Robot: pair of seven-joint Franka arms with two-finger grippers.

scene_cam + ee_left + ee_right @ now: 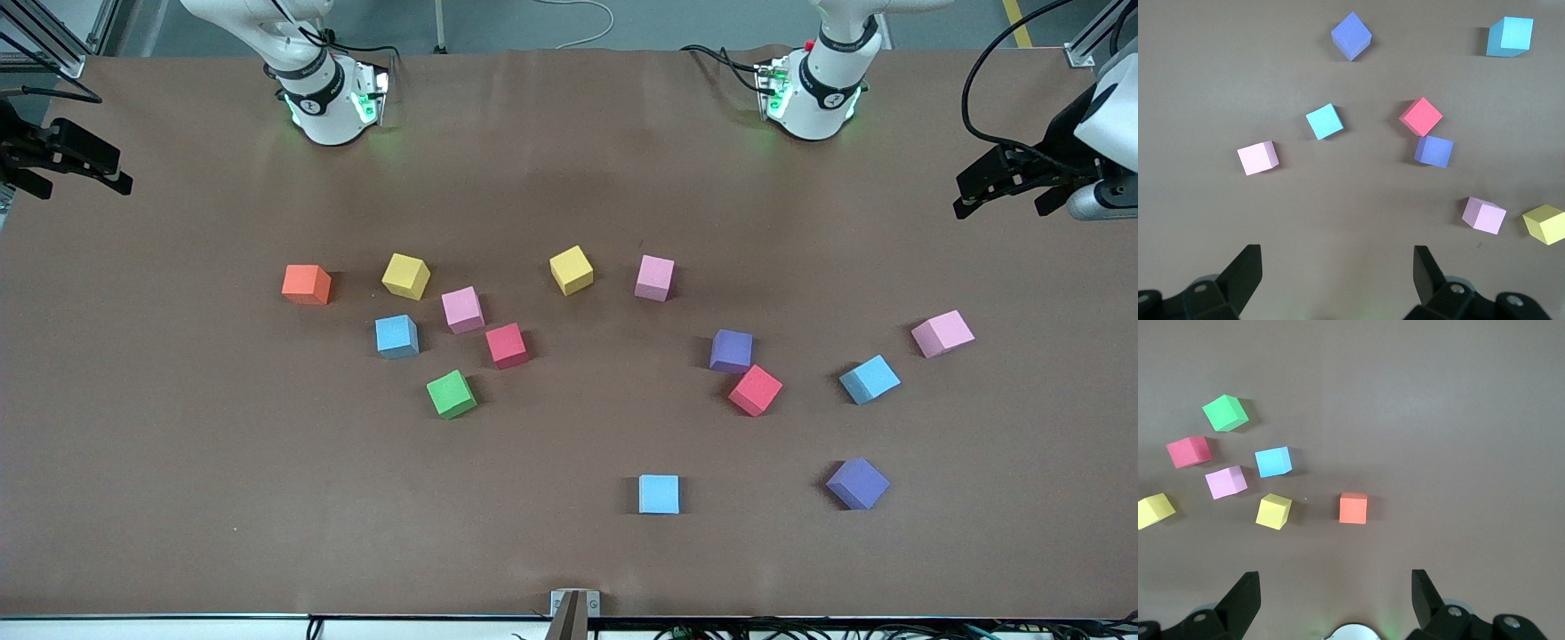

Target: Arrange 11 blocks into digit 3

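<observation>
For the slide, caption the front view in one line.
Fourteen loose colored blocks lie scattered on the brown table, none arranged yet, with the left gripper and right gripper open at opposite ends.

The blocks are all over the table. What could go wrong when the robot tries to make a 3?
Some blocks sit very close. The purple block and the red block nearly touch, so fingers going for one could nudge the other. The pink block and a second red block are just as tight. Also, fourteen blocks lie out, so a miscount could spoil the shape. The left gripper and right gripper wait open at the table's ends.
</observation>
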